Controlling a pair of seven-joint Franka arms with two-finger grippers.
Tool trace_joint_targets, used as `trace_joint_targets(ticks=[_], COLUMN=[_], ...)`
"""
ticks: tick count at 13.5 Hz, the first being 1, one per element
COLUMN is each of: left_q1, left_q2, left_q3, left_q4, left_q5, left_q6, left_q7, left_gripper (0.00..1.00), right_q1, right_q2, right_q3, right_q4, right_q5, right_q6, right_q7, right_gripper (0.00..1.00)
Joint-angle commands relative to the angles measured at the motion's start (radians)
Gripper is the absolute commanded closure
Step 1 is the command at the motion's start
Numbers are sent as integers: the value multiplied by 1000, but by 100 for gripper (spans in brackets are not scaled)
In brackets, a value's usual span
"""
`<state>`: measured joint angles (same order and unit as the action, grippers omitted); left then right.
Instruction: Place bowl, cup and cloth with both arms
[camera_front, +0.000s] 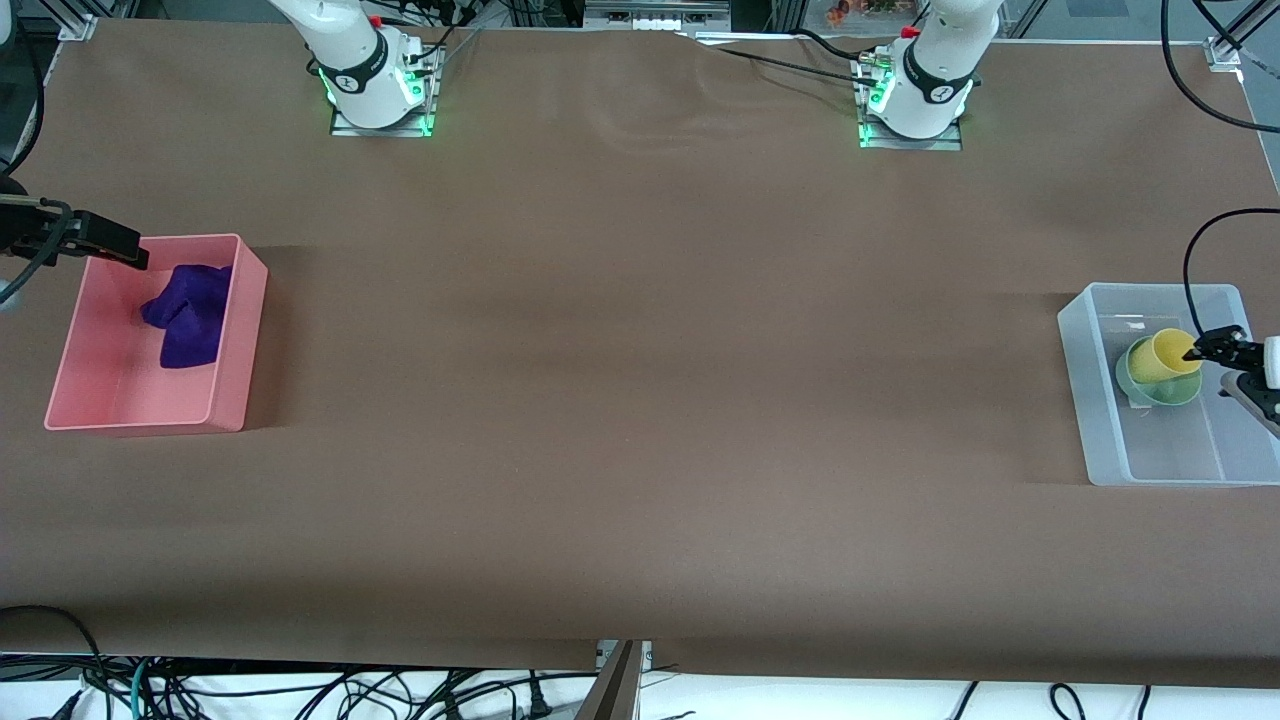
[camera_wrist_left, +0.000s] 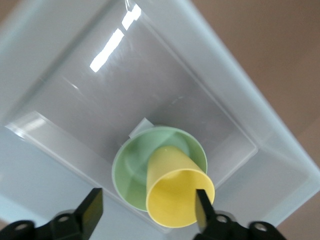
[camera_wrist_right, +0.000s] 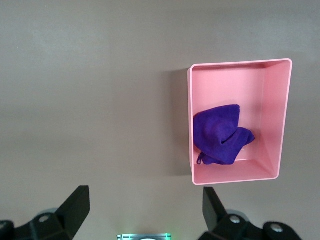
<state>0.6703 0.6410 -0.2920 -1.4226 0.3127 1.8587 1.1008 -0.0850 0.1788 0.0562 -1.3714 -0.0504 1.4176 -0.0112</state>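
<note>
The purple cloth (camera_front: 190, 312) lies bunched in the pink bin (camera_front: 240, 340) at the right arm's end of the table. It also shows in the right wrist view (camera_wrist_right: 220, 134). My right gripper (camera_front: 132, 254) is open and empty, up in the air over that bin's corner; in its own view the gripper (camera_wrist_right: 145, 207) shows bare table between its fingers. The yellow cup (camera_front: 1172, 352) leans tilted in the mint-green bowl (camera_front: 1140, 380) inside the clear bin (camera_front: 1085, 400). My left gripper (camera_wrist_left: 147, 210) is open just over the cup (camera_wrist_left: 177, 192) and bowl (camera_wrist_left: 132, 167), one finger (camera_wrist_left: 202, 207) at the cup's rim.
The brown table mat (camera_front: 640, 400) stretches between the two bins. The arm bases (camera_front: 375, 90) stand along the edge farthest from the front camera. Cables hang below the table's near edge. The clear bin's walls (camera_wrist_left: 235, 75) are below the left gripper.
</note>
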Motion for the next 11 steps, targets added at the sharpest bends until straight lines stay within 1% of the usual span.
trace_joint_targets(ticks=[1, 4, 6, 7, 9, 11], left_q1=[-69, -71, -71, -72, -72, -72], left_q2=[-124, -179, -204, -207, -207, -218], left_q3=[-28, -195, -307, -359, -445, -502], left_q4=[-13, -10, -6, 13, 36, 39], left_q5=[2, 2, 3, 3, 5, 6], left_q6=[-32, -79, -142, -191, -266, -314], left_q7=[-79, -301, -483, -566, -706, -791], left_gripper=[0, 0, 0, 0, 0, 0], right_q1=[-4, -4, -4, -4, -2, -2], right_q2=[-4, -5, -5, -4, -5, -5], right_q3=[8, 8, 8, 8, 8, 10], right_q4=[3, 3, 3, 3, 3, 3], right_q5=[-11, -11, -11, -11, -11, -9], right_q6=[-8, -5, -3, -2, 0, 0], right_q7=[10, 8, 8, 8, 10, 10], right_gripper=[0, 0, 0, 0, 0, 0])
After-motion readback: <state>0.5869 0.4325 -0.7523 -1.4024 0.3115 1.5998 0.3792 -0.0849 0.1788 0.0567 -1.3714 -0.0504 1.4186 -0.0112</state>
